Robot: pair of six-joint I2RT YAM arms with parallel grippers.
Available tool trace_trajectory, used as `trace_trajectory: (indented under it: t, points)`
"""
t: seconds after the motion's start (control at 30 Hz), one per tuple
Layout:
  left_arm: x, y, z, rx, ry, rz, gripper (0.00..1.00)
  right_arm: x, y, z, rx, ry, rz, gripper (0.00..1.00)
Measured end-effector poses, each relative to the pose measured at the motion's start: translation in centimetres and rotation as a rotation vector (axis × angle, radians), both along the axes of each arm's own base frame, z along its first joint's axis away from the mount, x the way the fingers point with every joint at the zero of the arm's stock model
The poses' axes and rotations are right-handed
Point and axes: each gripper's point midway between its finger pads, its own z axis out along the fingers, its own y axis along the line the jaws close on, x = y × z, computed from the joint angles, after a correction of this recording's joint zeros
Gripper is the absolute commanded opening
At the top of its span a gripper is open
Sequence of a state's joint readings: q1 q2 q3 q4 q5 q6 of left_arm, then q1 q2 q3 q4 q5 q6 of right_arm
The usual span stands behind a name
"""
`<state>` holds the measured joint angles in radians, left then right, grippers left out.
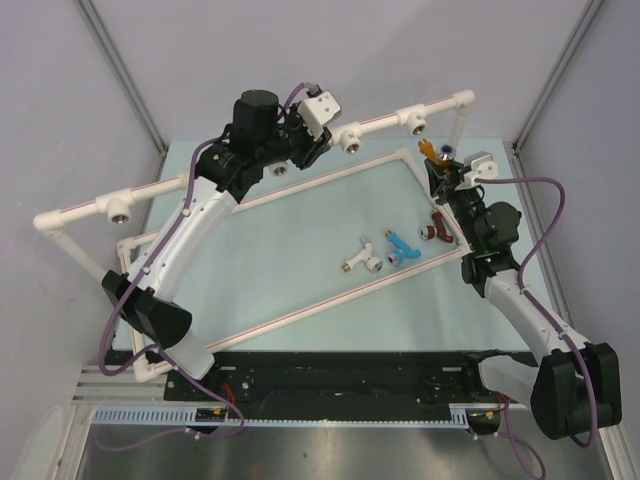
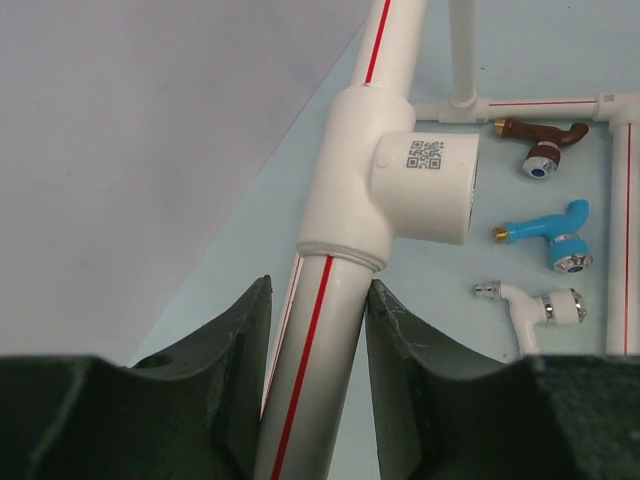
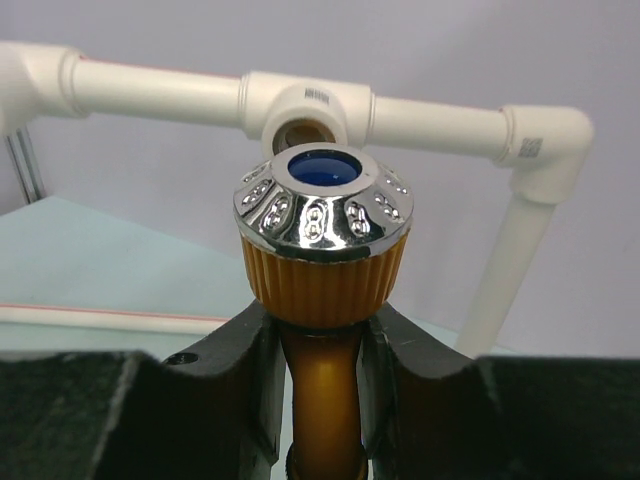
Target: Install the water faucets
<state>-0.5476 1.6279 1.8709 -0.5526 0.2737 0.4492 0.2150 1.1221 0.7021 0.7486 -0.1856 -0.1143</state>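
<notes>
My right gripper (image 1: 441, 170) (image 3: 322, 345) is shut on the orange faucet (image 1: 433, 152) (image 3: 322, 260). It holds the faucet upright by its neck, chrome-rimmed knob up, just in front of and below a white T-socket (image 3: 305, 108) of the pipe frame (image 1: 385, 120). My left gripper (image 1: 298, 138) (image 2: 318, 300) is shut on the frame's red-striped top pipe (image 2: 310, 370), just left of another T-socket (image 2: 420, 190). The white faucet (image 1: 362, 255) (image 2: 530, 305), the blue faucet (image 1: 402, 245) (image 2: 550, 235) and the dark red-brown faucet (image 1: 438, 230) (image 2: 540, 140) lie loose on the mat.
The white pipe frame stands as a raised bar across the back with an elbow (image 3: 545, 140) at its right end, and lower pipes (image 1: 330, 300) lie on the pale green mat (image 1: 300, 240). Grey walls close in at the back and both sides.
</notes>
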Motion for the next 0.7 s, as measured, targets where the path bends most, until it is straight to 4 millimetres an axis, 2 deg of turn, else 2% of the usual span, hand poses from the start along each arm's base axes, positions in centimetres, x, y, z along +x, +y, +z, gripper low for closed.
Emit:
trace_trajectory:
  t: [0.17, 0.33, 0.7]
  points:
    - [0.0, 0.0, 0.0, 0.001, 0.013, 0.002, 0.00, -0.9, -0.2, 2.4, 0.035, -0.083, 0.001, 0.00]
    - [0.0, -0.1, -0.1, -0.003, 0.025, 0.005, 0.00, -1.1, -0.2, 3.6, 0.062, -0.134, 0.009, 0.00]
    - [0.2, 0.0, -0.1, -0.009, 0.038, 0.012, 0.00, 0.9, 0.6, 1.9, 0.084, -0.121, 0.030, 0.00]
